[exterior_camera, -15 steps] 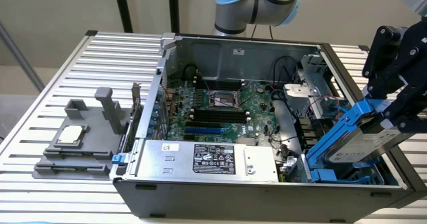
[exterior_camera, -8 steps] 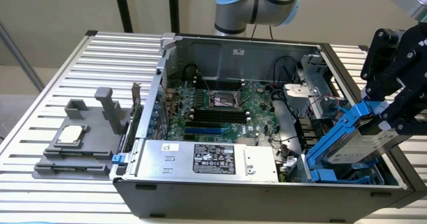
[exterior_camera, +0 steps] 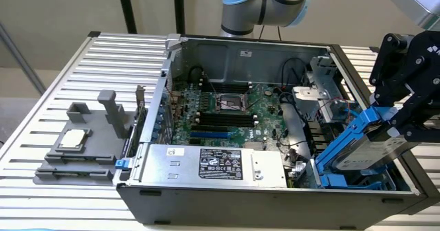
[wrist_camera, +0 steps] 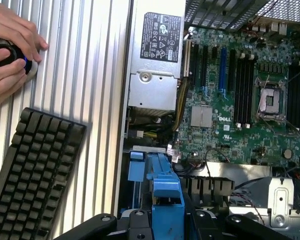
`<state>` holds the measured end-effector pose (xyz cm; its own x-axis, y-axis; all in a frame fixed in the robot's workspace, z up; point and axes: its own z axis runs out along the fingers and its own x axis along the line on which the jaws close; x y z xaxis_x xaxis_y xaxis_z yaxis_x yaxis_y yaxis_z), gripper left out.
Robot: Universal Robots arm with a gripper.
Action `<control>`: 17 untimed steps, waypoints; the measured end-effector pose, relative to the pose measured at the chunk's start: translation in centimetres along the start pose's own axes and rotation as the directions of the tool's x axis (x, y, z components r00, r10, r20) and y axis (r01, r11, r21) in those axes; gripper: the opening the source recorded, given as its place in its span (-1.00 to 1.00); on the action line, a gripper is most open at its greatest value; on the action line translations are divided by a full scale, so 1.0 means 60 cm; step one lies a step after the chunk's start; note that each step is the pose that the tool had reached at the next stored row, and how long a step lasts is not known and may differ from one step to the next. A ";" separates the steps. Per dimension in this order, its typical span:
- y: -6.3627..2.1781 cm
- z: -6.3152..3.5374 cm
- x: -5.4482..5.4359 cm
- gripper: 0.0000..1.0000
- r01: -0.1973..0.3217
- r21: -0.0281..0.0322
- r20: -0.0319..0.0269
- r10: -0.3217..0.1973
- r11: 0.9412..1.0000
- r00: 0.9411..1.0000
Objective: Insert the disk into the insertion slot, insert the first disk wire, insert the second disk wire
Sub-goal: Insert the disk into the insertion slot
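One flat, rectangular silver-grey disk (exterior_camera: 371, 151) with a white label, clipped in a bright blue plastic carrier, hangs tilted at about four o'clock in the exterior view. Its low end sits among the blue rails of the grey metal insertion slot (exterior_camera: 341, 178) at the open computer case's five o'clock corner. Its high end points up toward three o'clock, so it is not yet lying flat in the bay.

The black gripper (exterior_camera: 395, 125) has its jaws closed on that raised end, pinching the carrier from both sides.

Inside the case, a silver power-supply box (exterior_camera: 206, 164) with a black label lies at six o'clock and a green circuit board (exterior_camera: 227, 110) fills the middle. A grey moulded fixture (exterior_camera: 82, 143) stands at nine o'clock on the ribbed aluminium table (exterior_camera: 41, 205). In the wrist view a person's hand (wrist_camera: 10, 47) rests on a small round black controller, with a black keyboard (wrist_camera: 35, 170) near it on the table.

The disk is probably dense and rigid, with smooth metal faces, and would not take knocks well. The plastic frame likely gives a little. The carrier's short end or side rails look like the safest hold. The bay is hardly wider than the drive, so a skewed grip could jam it.
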<state>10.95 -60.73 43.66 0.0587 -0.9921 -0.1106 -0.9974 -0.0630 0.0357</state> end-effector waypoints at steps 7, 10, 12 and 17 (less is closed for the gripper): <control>0.000 0.004 -0.002 -0.36 0.004 0.000 0.001 -0.004 1.000 1.000; 0.000 0.005 -0.003 -0.36 0.006 -0.001 0.001 -0.006 1.000 1.000; -0.001 0.005 -0.004 -0.36 0.007 -0.001 0.001 -0.007 1.000 1.000; -0.001 0.006 -0.005 -0.36 0.011 -0.001 0.002 -0.011 1.000 1.000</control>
<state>10.95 -60.39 43.31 0.0692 -0.9912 -0.1126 -0.9967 -0.0736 0.0355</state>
